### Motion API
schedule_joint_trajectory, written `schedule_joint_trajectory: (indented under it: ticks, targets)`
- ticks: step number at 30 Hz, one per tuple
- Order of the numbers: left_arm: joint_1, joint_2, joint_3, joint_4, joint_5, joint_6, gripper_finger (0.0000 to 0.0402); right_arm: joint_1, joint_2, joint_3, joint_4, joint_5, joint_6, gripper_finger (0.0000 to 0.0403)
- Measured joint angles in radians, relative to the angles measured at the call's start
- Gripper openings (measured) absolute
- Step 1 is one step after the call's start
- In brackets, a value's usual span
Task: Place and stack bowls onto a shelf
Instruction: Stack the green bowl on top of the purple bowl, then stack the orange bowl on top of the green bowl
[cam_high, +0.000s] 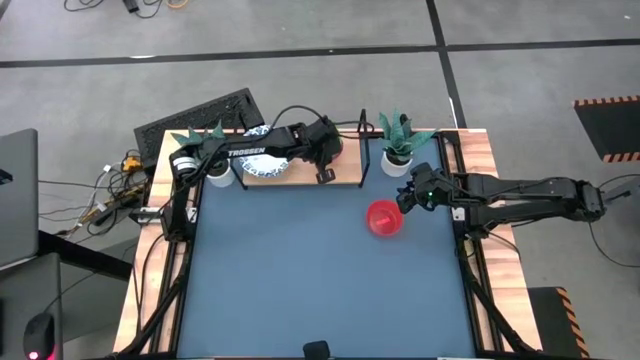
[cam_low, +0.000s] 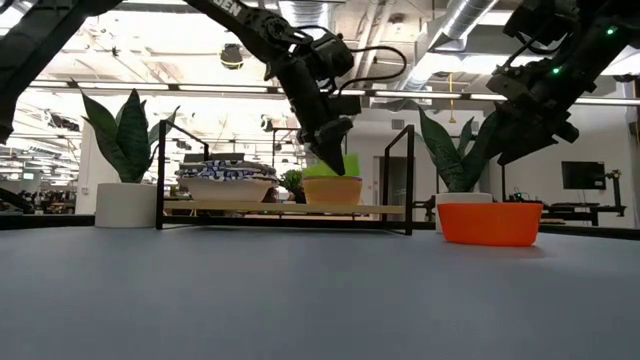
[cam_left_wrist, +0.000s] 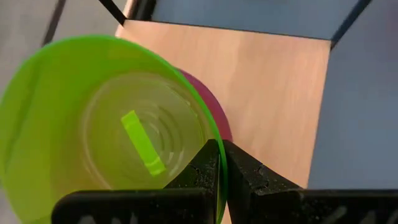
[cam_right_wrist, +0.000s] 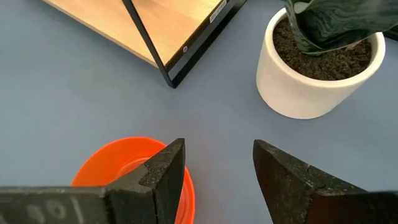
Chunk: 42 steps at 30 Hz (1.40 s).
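**Green bowl going onto the shelf stack**

Dark-blue tabletop (cam_high: 300, 280) below me, open workshop beyond it. Starting at nine o'clock on the shelf (cam_high: 350, 176): the patterned white bowls (cam_low: 226, 182) sit stacked there. Next along, my left gripper (cam_left_wrist: 219, 163) has its fingers clamped tight on the rim of the green bowl (cam_left_wrist: 106, 124), holding it tilted over the purple bowl (cam_left_wrist: 208, 102) and the yellow bowl (cam_low: 332, 190) underneath. I'd level the green bowl and centre it over the stack before letting go, or it may slide off crooked. Over at three o'clock, my right gripper (cam_right_wrist: 217, 165) hangs with fingers partly open, gripping nothing, just above the far rim of the red bowl (cam_high: 384, 218) on the table, near the potted plant (cam_right_wrist: 320, 59).
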Motion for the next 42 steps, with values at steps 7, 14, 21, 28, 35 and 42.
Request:
schedule_joint_trajectory:
  ticks: [7,14,21,28,35,42]
  targets:
    - [0.000,-0.001,0.000,0.020,-0.027,0.015,0.0017,0.000,0.000,0.000,0.000,0.000,-0.005,0.0215]
    - [-0.005,-0.001,0.000,0.007,-0.014,0.026,0.0092,0.000,0.000,0.000,0.000,-0.001,-0.008,0.0215]
    - [-0.034,-0.034,0.000,0.016,-0.030,0.026,0.0139,0.000,0.000,0.000,-0.001,-0.001,-0.011,0.0215]
    - [-0.113,-0.104,0.000,0.041,0.170,0.180,0.0144,0.000,0.000,0.000,-0.002,-0.002,-0.022,0.0215]
    - [-0.234,-0.078,0.000,0.116,0.303,0.360,0.0144,0.000,0.000,0.000,-0.001,-0.002,-0.027,0.0215]
    - [-0.304,0.018,0.000,0.272,0.306,0.415,0.0144,0.001,0.000,0.000,-0.002,-0.027,-0.027,0.0215]
